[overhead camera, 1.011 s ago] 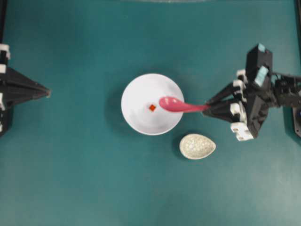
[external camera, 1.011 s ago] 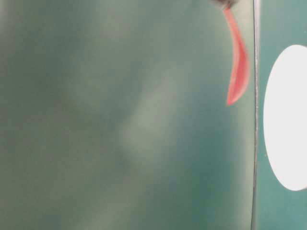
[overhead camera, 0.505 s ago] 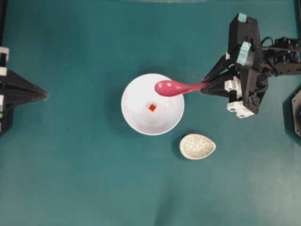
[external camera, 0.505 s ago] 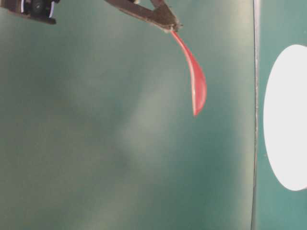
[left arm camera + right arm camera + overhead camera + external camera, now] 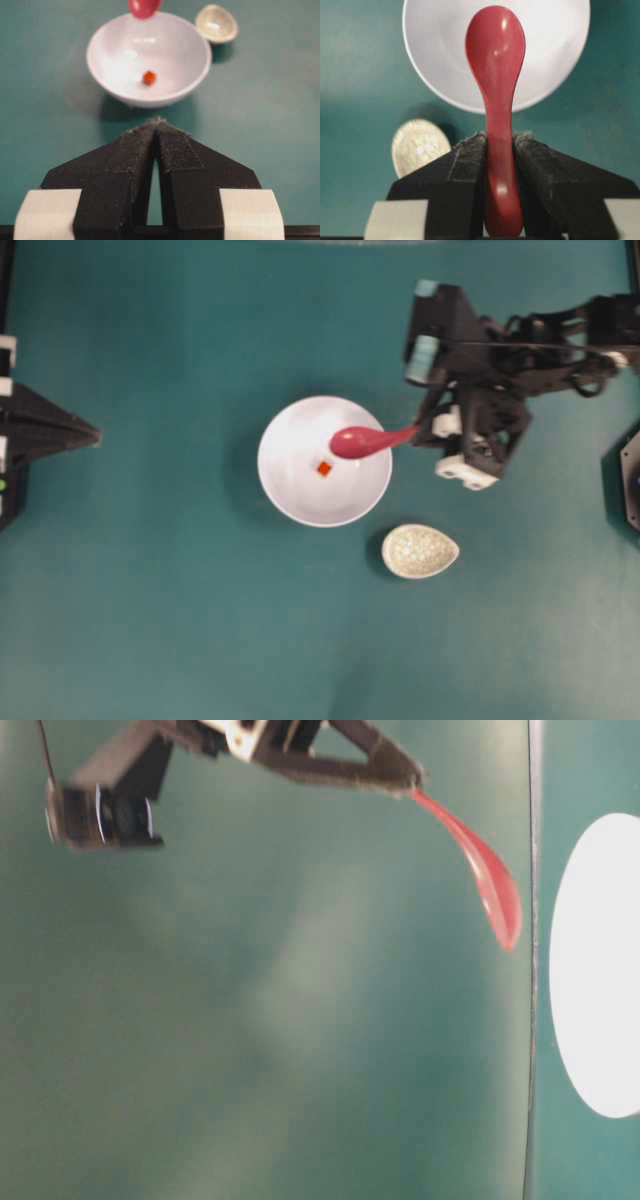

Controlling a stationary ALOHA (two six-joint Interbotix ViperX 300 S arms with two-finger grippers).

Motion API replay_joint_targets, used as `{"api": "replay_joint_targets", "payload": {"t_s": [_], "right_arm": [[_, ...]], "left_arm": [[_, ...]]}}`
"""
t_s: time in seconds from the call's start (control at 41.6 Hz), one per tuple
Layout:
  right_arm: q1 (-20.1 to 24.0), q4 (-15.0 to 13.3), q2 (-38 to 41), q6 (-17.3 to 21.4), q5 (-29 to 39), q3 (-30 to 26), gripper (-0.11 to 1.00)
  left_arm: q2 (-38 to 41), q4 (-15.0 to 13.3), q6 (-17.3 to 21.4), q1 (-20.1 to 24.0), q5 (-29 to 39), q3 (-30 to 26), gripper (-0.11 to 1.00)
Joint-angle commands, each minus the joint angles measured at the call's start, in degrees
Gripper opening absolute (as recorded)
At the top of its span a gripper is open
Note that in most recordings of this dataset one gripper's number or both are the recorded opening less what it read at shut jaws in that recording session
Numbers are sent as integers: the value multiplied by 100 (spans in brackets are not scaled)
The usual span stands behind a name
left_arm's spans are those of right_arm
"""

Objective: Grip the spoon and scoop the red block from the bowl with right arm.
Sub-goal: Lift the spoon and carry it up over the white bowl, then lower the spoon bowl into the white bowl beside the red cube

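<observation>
While clamped on the handle of the pink spoon (image 5: 496,75), right tool (image 5: 499,142) reaching in from the right edge of the teal tabletop (image 5: 150,620), scoop poised above the right part of the white bowl (image 5: 290,490). Scoop raised clear of the bowl in the table-level view, tilted downward. Tiny red block (image 5: 324,469) resting inside near the bowl's middle, just beside the scoop and apart from it. Speckled egg-shaped rest (image 5: 420,551) near the bowl, toward the lower right. Left tool (image 5: 156,125) pressed narrow, gripping nothing, at the left edge, well apart from the bowl.
</observation>
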Motion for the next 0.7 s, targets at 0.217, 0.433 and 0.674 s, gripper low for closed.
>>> {"api": "replay_joint_targets", "payload": {"t_s": [0.217, 0.433, 0.674], "right_arm": [[0, -132, 677, 123, 475, -896, 23], [0, -132, 914, 413, 791, -967, 23], [0, -132, 949, 650, 853, -949, 23]], "left_arm": [[-9, 18, 0, 132, -97, -167, 3], [-79, 18, -9, 132, -97, -229, 3], [-105, 18, -9, 123, -97, -229, 3]]}}
